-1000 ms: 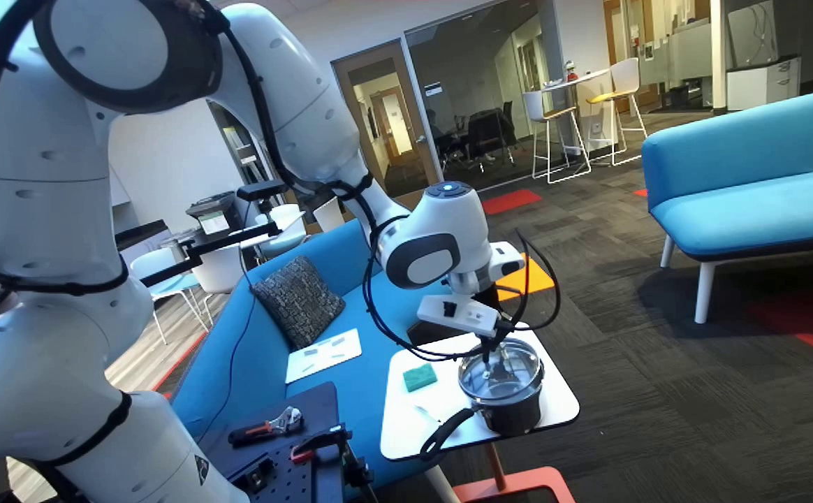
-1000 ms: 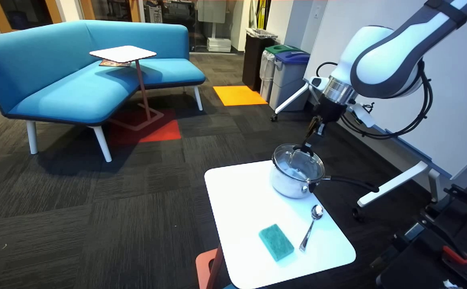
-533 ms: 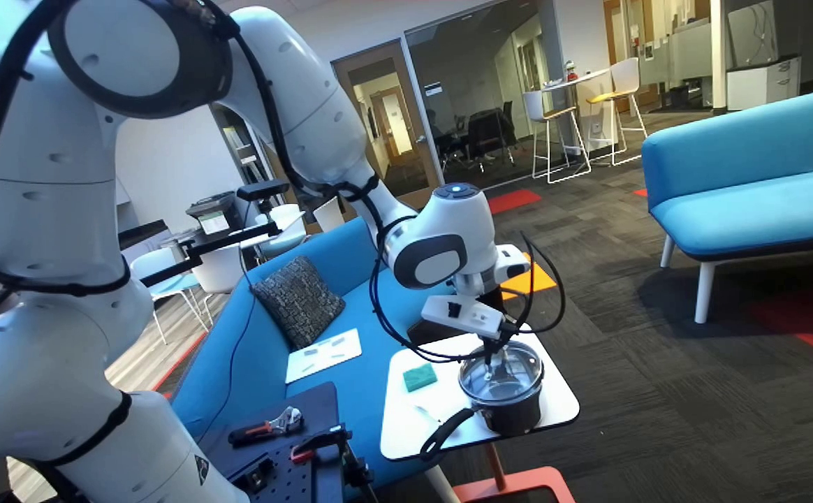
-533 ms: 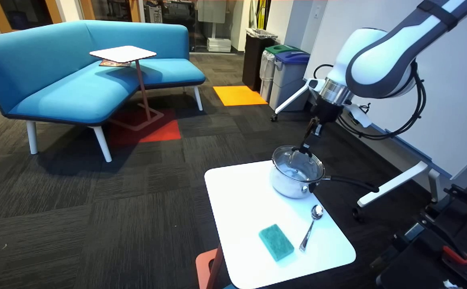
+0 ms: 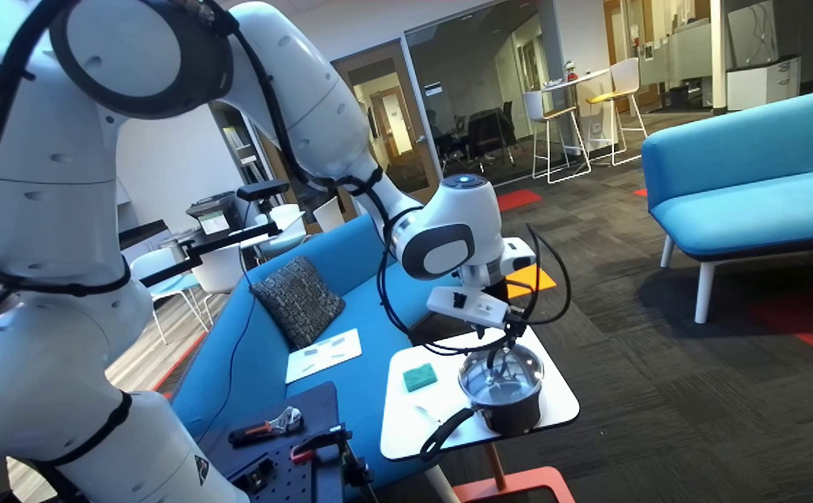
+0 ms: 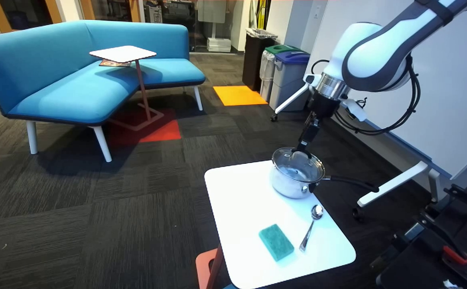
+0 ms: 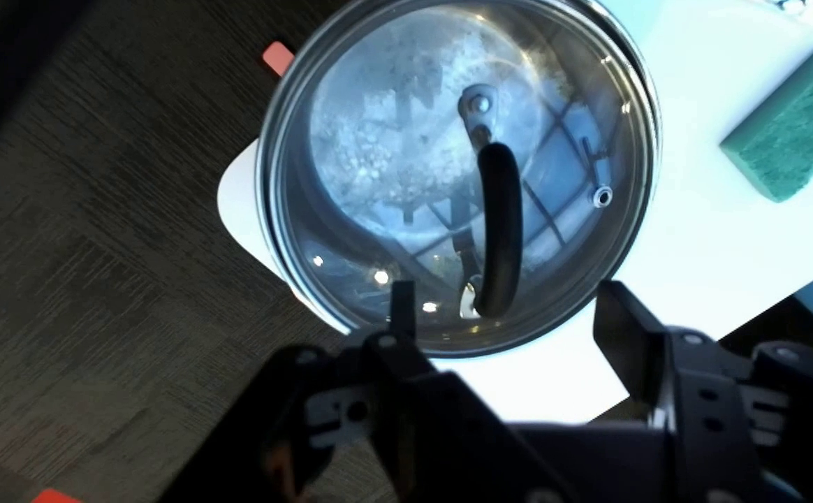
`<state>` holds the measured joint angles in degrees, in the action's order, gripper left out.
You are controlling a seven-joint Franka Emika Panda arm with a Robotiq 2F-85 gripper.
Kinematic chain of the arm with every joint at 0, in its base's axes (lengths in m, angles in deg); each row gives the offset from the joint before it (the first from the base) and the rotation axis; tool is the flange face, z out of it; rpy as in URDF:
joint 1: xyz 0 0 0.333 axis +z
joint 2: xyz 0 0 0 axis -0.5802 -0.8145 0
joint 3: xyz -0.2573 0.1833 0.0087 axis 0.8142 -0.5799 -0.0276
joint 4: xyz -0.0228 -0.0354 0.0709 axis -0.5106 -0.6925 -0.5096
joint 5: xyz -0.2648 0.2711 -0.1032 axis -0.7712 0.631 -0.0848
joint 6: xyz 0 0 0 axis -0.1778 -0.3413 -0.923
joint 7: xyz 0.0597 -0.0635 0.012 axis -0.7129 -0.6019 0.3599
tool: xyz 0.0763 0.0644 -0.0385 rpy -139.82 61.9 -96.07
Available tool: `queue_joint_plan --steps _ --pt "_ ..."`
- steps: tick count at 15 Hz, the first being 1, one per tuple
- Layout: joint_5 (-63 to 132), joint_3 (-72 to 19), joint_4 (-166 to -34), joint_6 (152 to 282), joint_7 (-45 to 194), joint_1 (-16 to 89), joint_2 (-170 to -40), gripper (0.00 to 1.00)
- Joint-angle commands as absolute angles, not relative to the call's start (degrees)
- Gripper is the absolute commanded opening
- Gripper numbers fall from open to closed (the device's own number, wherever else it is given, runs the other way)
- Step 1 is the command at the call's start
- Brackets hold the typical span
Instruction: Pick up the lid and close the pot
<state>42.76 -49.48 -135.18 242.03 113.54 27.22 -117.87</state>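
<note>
In an exterior view you have a green sponge (image 6: 276, 242) near, a spoon (image 6: 310, 230) to its right. Farther stands the pot (image 6: 289, 187), the lid (image 6: 297, 169) resting on top. Your gripper (image 7: 508, 297) hangs over it, jaws wide, the lid's handle (image 7: 501, 227) showing between them. Far left: a blue sofa (image 6: 63, 94).

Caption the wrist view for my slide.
Open gripper near the arched black handle of a glass lid on a metal pot, green sponge on the white tabletop at right.

The pot (image 6: 288, 185) is silvery, the cushion (image 5: 298, 302) mottled grey.
</note>
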Motion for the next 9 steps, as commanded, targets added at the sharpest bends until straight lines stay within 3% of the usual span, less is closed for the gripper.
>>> queue_joint_plan --steps 1,9 --pt "40.9 -47.7 -135.5 239.2 109.3 29.6 -115.2 0.98" --pt "29.4 -42.7 -144.8 228.8 93.6 42.2 -99.2 1.0"
